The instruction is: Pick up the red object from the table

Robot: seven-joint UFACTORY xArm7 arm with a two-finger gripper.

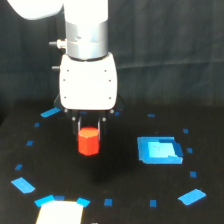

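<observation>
Here, going from the exterior view's left, we see small blue tape bits (23, 185) on the black table (125, 190), then our gripper (89, 131) pointing straight down. The red object (89, 141) sits upright between the fingers; they look closed on it, though whether it touches the table we cannot tell. Further right lies a blue patch (159, 150).

One red object (89, 141), one large blue square patch (159, 150), one claw (89, 131)
</observation>
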